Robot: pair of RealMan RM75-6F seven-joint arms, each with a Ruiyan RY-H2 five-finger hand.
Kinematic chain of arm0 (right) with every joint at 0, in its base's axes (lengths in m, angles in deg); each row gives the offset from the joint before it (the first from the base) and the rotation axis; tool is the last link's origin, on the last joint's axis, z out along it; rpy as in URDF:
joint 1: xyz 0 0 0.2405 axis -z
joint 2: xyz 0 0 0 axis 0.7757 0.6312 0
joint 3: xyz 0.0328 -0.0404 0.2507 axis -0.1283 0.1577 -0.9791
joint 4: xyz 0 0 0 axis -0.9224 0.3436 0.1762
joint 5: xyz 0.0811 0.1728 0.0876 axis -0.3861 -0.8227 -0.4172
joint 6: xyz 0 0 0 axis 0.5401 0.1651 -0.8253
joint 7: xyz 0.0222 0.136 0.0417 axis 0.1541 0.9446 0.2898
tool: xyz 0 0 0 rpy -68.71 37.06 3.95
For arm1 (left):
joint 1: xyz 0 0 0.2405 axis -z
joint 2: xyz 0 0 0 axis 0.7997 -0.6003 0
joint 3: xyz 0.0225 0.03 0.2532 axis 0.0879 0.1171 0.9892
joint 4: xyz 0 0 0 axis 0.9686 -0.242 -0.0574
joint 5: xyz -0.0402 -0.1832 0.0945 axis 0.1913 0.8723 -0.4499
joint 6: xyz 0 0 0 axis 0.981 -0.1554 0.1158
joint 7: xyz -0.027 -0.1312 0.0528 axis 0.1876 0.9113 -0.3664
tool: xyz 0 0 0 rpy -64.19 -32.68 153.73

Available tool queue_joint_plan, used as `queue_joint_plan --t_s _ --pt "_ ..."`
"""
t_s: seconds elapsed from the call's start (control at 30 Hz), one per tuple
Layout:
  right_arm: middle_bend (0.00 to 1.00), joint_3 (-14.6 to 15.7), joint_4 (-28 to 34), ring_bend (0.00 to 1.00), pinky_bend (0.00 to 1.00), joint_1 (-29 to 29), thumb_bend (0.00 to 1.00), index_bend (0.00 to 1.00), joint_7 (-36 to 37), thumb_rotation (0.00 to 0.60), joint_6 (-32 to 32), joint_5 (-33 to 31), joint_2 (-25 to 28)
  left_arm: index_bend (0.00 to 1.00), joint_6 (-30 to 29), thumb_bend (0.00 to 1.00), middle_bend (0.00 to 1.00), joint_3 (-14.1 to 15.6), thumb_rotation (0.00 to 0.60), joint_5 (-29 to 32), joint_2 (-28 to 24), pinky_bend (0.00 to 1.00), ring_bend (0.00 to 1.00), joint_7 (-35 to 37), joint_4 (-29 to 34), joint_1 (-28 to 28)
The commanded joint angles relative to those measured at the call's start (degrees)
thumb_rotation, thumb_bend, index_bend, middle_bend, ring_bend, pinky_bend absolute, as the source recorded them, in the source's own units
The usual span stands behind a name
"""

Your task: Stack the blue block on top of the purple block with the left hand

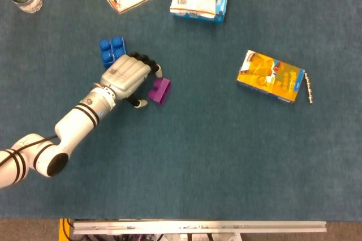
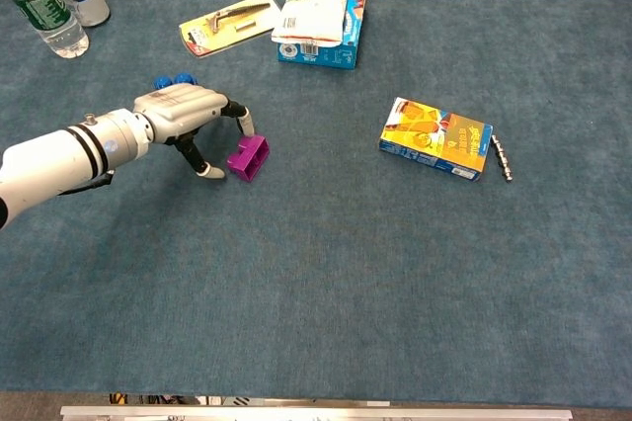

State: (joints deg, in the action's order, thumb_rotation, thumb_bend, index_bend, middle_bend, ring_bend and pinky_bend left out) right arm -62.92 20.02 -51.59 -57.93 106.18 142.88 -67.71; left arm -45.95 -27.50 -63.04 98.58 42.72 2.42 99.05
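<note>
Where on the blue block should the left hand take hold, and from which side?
Judging by the head view, grip the blue block across its two smooth side walls, coming down from above. It lies flat on the table with its round studs facing up, and nothing crowds its far or left sides. The left hand sits right beside its near edge, over toward the purple block, so it would need to back up first.

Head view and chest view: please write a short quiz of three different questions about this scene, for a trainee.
1. True or false: the left hand holds the blue block.
2. Which block are the hand's fingertips closer to? A: blue block. B: purple block.
3. Fill in: the orange box lies beside a thin metal ___.

Key: 1 false, the blue block lies on the table behind the hand. 2 B. 3 chain.
</note>
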Motion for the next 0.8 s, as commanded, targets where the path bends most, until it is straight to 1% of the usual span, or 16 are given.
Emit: queue_joint_plan --t_s 0.03,0.17,0.5,0.8 --pt "0.53 0.0 0.01 0.45 0.48 0.04 0.28 0.5 0.03 0.6 0.05 0.0 0.04 0.3 0.0 0.16 0.29 0.01 0.6 0.4 0.2 0.19 0.2 -0.32 0.13 0.08" --pt "0.53 -0.02 -0.04 0.45 0.48 0.15 0.28 0.51 0.08 0.6 0.21 0.03 0.09 0.33 -0.1 0.16 0.3 -0.13 0.6 1.08 0.56 0.19 0.2 -0.85 0.21 0.2" --pt "0.53 0.01 -0.28 0.45 0.48 0.36 0.28 0.51 0.43 0.6 0.4 0.06 0.16 0.33 -0.25 0.16 0.3 -0.13 0.6 2.29 1.26 0.19 0.21 -1.88 0.65 0.39" --pt "0.53 -0.12 -0.54 0.45 0.48 0.52 0.28 0.51 0.69 0.6 0.76 0.08 0.17 0.41 -0.99 0.17 0.36 -0.06 0.6 2.6 1.19 0.19 0.25 -2.45 1.66 0.29"
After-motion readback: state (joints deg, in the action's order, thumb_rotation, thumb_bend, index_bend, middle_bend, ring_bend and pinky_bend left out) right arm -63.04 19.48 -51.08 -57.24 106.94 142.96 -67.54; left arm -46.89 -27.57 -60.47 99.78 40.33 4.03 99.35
